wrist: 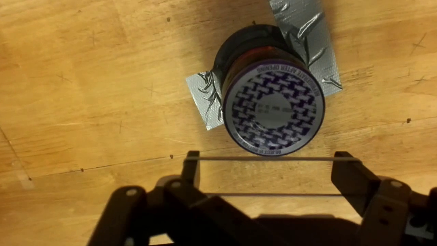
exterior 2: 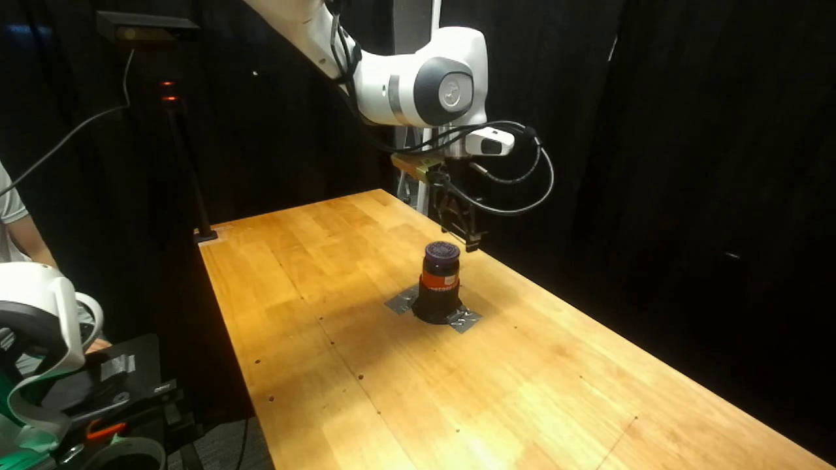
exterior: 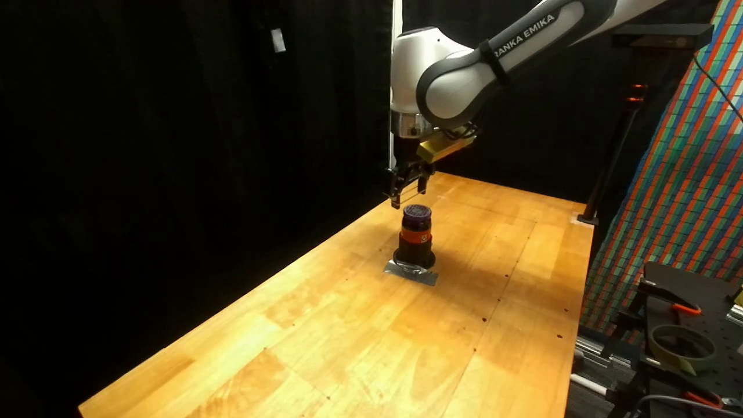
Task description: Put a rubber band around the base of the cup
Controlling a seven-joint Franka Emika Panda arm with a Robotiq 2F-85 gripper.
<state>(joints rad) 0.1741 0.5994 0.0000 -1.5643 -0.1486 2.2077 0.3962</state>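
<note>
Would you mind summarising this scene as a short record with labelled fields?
Cup: upright, lidded, with an orange-red label
Black holder: around the cup's lower part
Silver tape: two pieces at the holder's foot in the wrist view
Gripper: open, raised above the table
Rubber band: stretched across the gripper, not yet around the cup

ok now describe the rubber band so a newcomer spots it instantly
On the wooden table stands a purple-lidded jar. Near it hang the robot's open jaws. The rubber band stretches between them: two thin strands, unlike the thick black fingers.
</note>
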